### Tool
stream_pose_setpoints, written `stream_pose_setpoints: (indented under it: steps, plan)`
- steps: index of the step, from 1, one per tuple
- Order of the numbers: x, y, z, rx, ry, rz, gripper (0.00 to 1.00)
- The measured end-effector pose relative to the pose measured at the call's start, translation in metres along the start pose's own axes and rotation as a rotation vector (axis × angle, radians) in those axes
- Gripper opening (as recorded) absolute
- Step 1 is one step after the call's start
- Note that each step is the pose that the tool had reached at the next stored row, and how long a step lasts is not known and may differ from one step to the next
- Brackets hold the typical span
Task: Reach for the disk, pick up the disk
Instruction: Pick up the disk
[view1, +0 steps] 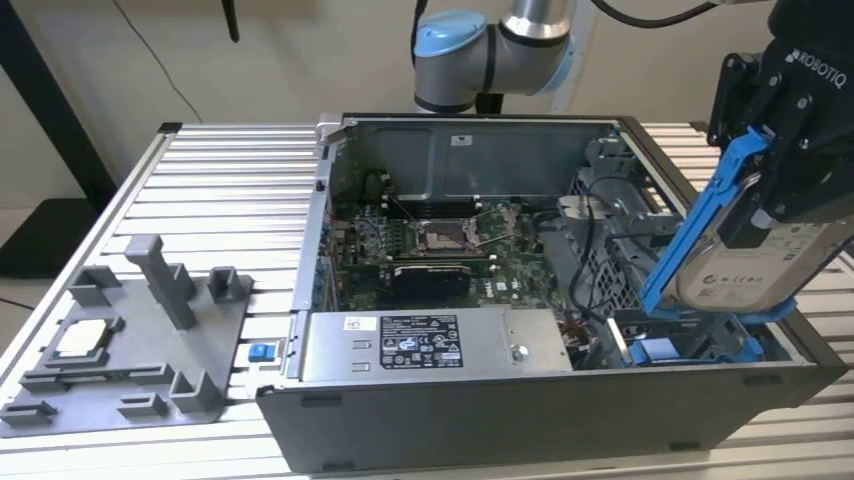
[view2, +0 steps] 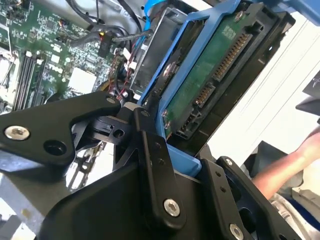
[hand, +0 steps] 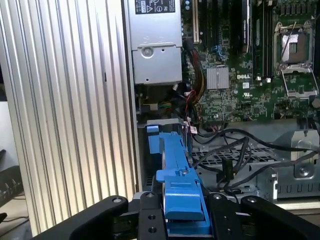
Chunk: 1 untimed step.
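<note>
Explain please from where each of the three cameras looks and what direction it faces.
Exterior view: off the arm, above the table, looking down into the open grey metal computer case; the arm and its black claw show, shut on the silver-grey rectangular disk in blue rails.
Second wrist view: on the wrist, looking along the claw at the disk's green underside.
First wrist view: on the wrist, looking down at the green motherboard; claw links frame a blue rail.
Shared: all show a blue rail and the motherboard.

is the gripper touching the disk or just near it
Touching. In the exterior view the gripper is closed on the disk, which hangs tilted above the open computer case.
</note>
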<state>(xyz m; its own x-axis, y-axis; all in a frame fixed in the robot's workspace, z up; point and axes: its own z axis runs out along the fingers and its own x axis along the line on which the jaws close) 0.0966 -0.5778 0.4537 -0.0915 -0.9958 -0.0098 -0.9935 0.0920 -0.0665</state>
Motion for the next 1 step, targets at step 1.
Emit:
stream_pose_setpoints:
  steps: [1]
  plan:
    - [0.0000,0.0000,0.0000,0.0000,-0.0001,-0.001,0.00]
